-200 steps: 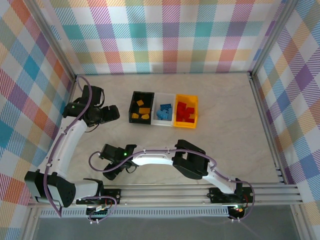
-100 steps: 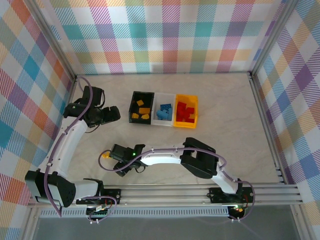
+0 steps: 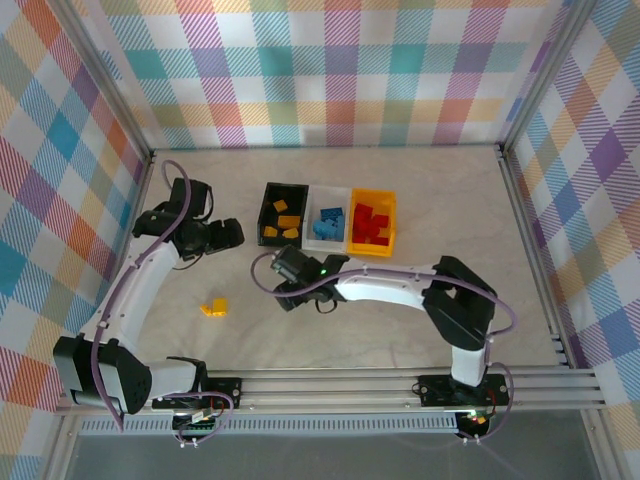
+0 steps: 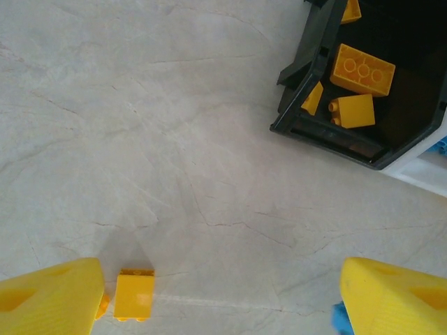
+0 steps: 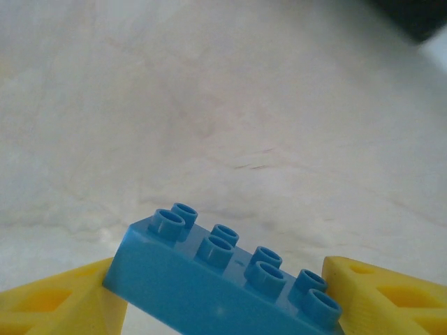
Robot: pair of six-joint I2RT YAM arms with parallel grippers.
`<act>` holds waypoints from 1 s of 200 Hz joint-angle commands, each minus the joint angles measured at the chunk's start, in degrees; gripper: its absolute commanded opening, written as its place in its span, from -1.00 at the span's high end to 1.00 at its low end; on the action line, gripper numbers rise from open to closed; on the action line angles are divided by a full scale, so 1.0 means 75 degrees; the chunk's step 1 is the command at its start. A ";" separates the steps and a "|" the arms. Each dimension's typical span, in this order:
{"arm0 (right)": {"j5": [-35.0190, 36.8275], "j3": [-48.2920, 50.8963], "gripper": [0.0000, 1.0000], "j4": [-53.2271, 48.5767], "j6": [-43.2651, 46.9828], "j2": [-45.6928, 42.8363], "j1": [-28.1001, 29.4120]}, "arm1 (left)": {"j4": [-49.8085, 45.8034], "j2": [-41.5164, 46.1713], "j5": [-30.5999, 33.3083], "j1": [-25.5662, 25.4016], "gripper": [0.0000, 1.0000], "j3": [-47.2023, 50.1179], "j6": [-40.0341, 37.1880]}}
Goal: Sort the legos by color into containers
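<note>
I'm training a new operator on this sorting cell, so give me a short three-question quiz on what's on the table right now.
1. Which colour of bricks lies in the black bin? A red, B blue, C yellow.
2. True or false: one yellow brick lies loose on the table, outside every bin.
3. What do the right arm's jaws hold?
Key: 1 C. 2 False. 3 A blue brick with eight studs.
</note>
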State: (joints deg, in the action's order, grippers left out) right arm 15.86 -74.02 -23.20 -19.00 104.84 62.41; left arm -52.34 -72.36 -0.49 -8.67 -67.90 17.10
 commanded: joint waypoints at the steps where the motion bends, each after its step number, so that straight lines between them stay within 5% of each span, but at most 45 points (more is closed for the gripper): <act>1: 0.0228 0.0119 -0.41 -0.0035 0.0258 -0.0579 -0.0469 | 0.0076 -0.0034 -0.0143 0.0104 -0.75 0.0085 0.0018; 74: -0.0477 -0.1319 -0.42 0.0166 0.1113 0.0317 -0.2662 | -0.0210 -0.0277 0.0262 0.0096 -0.75 0.0662 0.0638; 102: -0.0835 -0.2279 -0.44 0.0175 0.1232 0.1263 -0.3028 | -0.0156 -0.0147 0.0363 0.0097 -0.79 0.1298 0.1191; 131: -0.1085 -0.2981 -0.66 0.0112 0.1419 0.1736 -0.3101 | -0.0444 -0.0135 0.0842 0.0101 -0.90 0.1516 0.1421; 200: -0.1729 -0.0762 -0.71 0.1392 0.0948 -0.0549 -0.2862 | -0.0538 -0.0659 0.1449 0.0401 -0.98 0.2187 0.1973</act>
State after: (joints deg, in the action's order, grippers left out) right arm 6.13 -84.73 -17.91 -10.22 109.86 39.66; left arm -55.00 -75.92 8.73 -7.49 -54.15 28.60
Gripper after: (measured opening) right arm 0.855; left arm 0.987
